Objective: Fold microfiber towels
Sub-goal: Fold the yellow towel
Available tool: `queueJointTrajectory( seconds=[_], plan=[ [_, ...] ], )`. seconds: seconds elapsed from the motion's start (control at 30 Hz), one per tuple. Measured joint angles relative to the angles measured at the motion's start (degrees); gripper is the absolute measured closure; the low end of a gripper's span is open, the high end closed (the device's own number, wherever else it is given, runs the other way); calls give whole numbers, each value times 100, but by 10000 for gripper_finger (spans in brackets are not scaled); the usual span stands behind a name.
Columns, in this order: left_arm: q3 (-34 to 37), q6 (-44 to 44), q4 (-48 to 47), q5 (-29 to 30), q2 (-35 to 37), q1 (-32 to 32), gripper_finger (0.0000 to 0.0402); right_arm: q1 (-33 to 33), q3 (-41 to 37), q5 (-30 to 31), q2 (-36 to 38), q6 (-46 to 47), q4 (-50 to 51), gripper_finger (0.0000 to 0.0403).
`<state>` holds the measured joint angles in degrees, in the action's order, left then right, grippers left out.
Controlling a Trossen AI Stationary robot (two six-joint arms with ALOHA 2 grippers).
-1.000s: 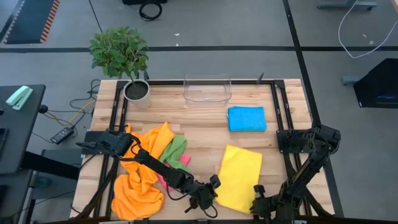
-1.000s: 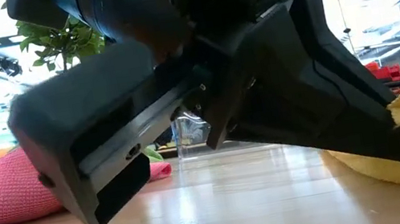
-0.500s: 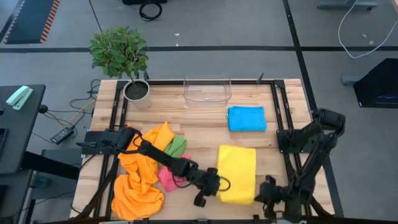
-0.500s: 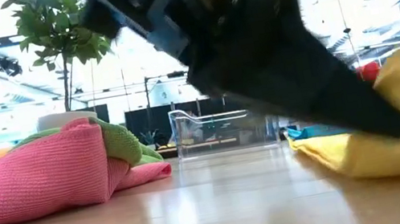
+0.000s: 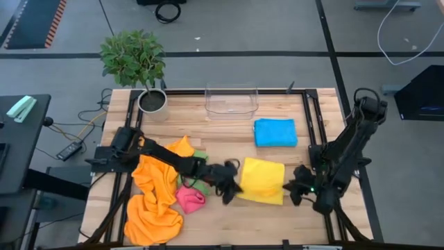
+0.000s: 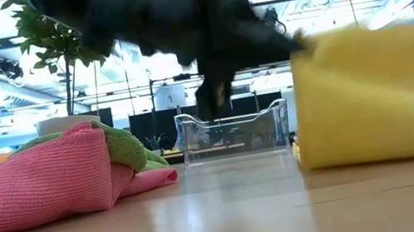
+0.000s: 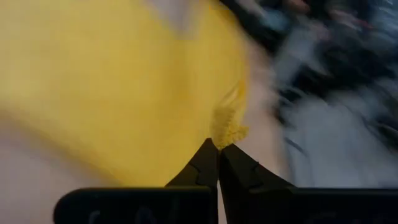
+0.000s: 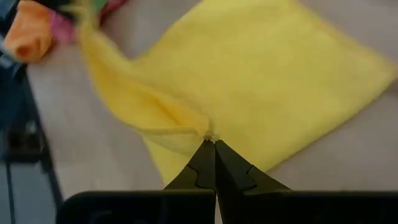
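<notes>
A yellow towel (image 5: 261, 180) lies right of centre, its near half raised off the table (image 6: 381, 95). My left gripper (image 5: 234, 186) is shut on its left corner and my right gripper (image 5: 294, 187) on its right corner. A folded blue towel (image 5: 275, 132) rests flat behind it. Orange towels (image 5: 154, 205), a pink one (image 5: 189, 199) and a green one (image 5: 198, 164) lie crumpled in a heap at the left. My left gripper pinches a corner of the yellow towel (image 7: 227, 129) between its two fingertips, coming from the table's left and slanting down. That corner is lifted clear, and the cloth runs away from it to the table. My right gripper pinches the towel's other raised corner (image 8: 198, 133) between its fingertips, slanting down from the table's right. A fold of cloth bunches at the fingers; one layer or several, I cannot tell. The corner is off the table.
A clear plastic bin (image 5: 231, 101) stands at the far edge, with a potted plant (image 5: 147, 83) at the far left corner. Bare wood (image 5: 229, 226) shows near the front edge. Black frame rails (image 5: 311, 125) run along both sides of the table.
Both grippers have gone up and toward the far edge from the table's near edge, rolling their wrists. They carry the yellow towel's near edge with them: the near half is lifted and folding over the far half, which has stayed on the table.
</notes>
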<state>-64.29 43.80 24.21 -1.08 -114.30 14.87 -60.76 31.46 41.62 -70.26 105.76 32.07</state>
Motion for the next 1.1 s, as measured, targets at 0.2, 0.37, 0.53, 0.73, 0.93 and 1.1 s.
queueJointTrajectory(
  seconds=[0.2,0.37,0.53,0.73,0.93,1.1],
  plan=[
    [-387,357,-856,995,-22,-307,394,688,-201,-52,181,143,383,400],
    [-451,334,-1158,1201,-51,-673,394,1218,-203,-447,84,200,753,400],
    [-444,305,-1182,1139,-242,-904,394,1369,-201,-709,24,246,1011,400],
    [-451,294,-1012,987,-420,-1021,394,1390,-201,-999,0,303,1042,400],
    [-451,0,-663,989,-420,-1129,378,1428,-199,-1155,0,441,1184,400],
    [-449,-419,-608,1050,-420,-1162,336,1472,-199,-1243,0,489,1238,399]
  ],
)
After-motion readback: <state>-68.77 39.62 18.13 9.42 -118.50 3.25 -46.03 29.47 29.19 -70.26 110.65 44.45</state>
